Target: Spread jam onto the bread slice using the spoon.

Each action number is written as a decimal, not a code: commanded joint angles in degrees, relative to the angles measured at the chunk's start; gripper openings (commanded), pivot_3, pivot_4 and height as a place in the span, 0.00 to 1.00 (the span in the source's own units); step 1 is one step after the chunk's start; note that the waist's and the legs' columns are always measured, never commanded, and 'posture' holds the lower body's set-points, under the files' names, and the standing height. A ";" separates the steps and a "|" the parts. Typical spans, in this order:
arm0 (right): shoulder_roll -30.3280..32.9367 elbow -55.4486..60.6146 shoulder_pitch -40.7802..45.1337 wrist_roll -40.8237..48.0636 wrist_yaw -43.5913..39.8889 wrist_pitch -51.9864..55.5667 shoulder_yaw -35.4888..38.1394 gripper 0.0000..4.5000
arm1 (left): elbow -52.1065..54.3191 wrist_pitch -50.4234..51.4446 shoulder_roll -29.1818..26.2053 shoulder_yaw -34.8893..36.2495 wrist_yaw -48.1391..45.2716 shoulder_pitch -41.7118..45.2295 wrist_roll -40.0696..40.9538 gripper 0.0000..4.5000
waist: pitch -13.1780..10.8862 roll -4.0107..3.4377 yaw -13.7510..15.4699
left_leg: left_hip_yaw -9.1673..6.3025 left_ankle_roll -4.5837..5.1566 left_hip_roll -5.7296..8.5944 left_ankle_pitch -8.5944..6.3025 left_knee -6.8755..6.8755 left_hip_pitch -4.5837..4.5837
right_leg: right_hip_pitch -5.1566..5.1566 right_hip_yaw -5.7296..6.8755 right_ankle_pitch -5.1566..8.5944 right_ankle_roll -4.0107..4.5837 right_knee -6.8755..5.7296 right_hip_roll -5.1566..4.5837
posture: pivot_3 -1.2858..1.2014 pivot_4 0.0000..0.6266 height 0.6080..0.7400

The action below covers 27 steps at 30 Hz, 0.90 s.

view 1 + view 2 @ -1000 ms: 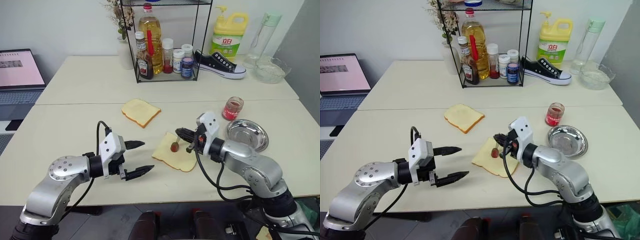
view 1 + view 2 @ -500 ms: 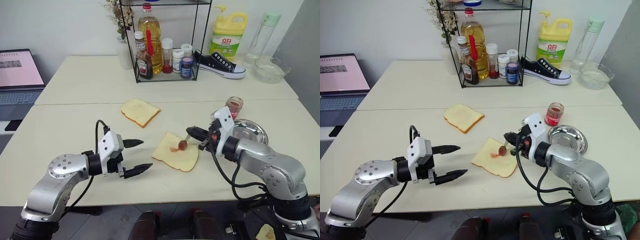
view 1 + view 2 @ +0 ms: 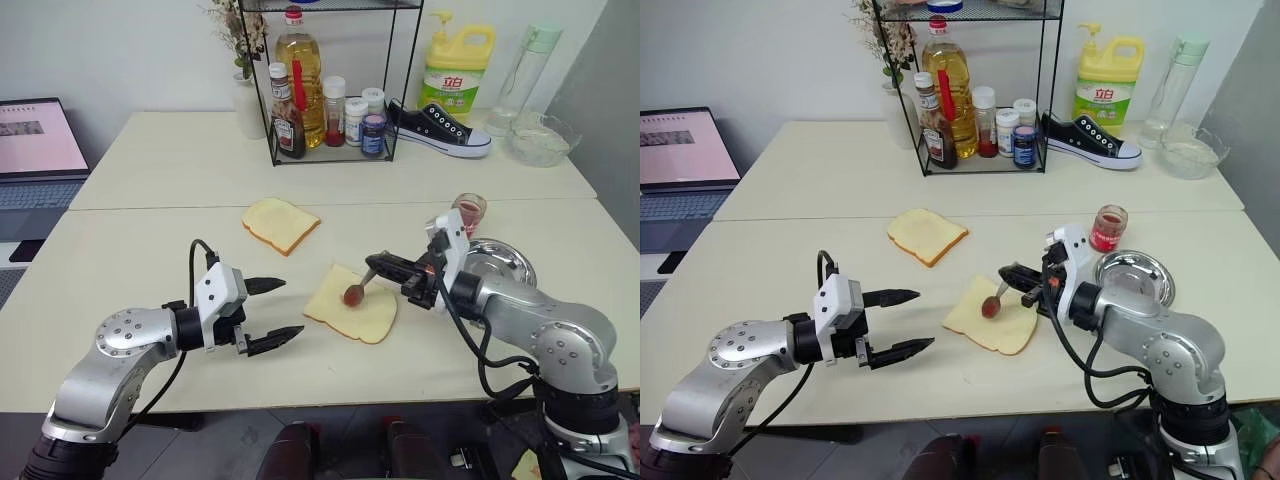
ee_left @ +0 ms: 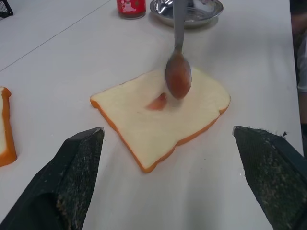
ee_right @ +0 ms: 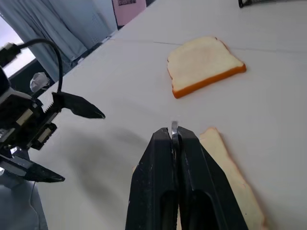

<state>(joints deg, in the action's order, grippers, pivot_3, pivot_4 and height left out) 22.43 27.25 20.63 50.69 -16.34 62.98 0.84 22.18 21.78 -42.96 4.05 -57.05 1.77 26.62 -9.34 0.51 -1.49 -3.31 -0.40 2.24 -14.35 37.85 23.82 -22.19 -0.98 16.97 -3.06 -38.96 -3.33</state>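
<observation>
Right tool (image 3: 388,266) clamped on spoon (image 4: 178,72), bowl tipped onto bread slice (image 4: 160,115) to smear jam (image 4: 157,102); left tool (image 3: 274,314) gaping, idle.

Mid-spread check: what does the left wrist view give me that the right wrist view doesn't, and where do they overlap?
Left wrist view alone: the spoon's red-stained bowl over the bread slice, a small jam smear on it, plus the jam jar and steel dish beyond.
Right wrist view alone: the right gripper shut on the spoon's handle.
Both: the left gripper's open fingers, the bread slice and the browner-crusted second slice.
</observation>
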 commanded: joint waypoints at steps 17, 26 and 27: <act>7.25 5.71 2.83 -6.94 -6.65 -4.50 -3.75 0.00 | -1.55 -3.17 0.74 -1.42 -0.37 1.71 -1.17 1.00 | 0.00 0.01 0.03 | -0.04 0.00 0.00 0.00 0.00 0.01 | 0.01 0.02 0.00 0.00 0.01 0.00 | 0.52 0.24 1.00; 9.35 7.20 0.91 -15.97 -9.70 -11.37 -10.65 0.00 | -2.26 -3.43 0.78 -1.74 -0.35 2.71 -1.24 1.00 | 0.00 0.03 -0.05 | -0.03 0.00 -0.01 0.00 0.00 -0.01 | 0.01 0.02 0.00 0.00 0.00 0.01 | 0.52 0.24 1.00; 9.32 7.19 1.46 -15.76 -9.74 -11.12 -10.02 0.00 | -2.22 -3.40 0.81 -1.77 -0.27 2.72 -1.25 1.00 | 0.00 0.03 -0.05 | -0.04 0.00 -0.01 0.00 0.01 0.00 | 0.01 0.02 0.00 0.00 0.00 0.01 | 0.52 0.24 1.00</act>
<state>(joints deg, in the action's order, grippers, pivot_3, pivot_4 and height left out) 31.59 32.46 21.23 34.94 -25.49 52.19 -10.53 19.59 19.41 -42.31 2.00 -57.10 4.05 25.40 -9.34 0.53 -1.53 -3.35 -0.40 2.22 -14.35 37.85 23.81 -22.19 -0.96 16.97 -3.06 -38.96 -3.32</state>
